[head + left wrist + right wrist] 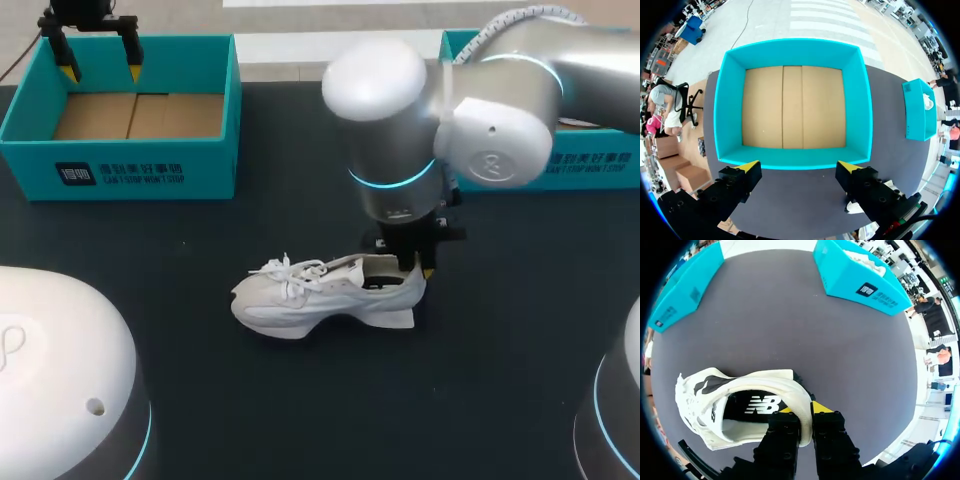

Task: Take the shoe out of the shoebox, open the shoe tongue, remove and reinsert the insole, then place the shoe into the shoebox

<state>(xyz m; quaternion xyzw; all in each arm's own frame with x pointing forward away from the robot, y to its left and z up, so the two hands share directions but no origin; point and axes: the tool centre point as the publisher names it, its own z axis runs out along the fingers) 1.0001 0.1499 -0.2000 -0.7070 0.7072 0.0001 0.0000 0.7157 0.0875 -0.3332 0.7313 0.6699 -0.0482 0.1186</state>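
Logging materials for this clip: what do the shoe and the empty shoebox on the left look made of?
Shoe: white fabric upper, matte, with woven laces; likely a foam sole. Shoebox: cardboard, seemingly; teal printed walls, plain brown flap floor.

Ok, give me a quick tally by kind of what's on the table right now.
Teal shoeboxes: 2, the empty box below the open left gripper and the second box behind the right arm, holding something white I cannot identify.
White shoes: 1, the white shoe on the table, heel collar pinched in the right gripper.
Total: 3.
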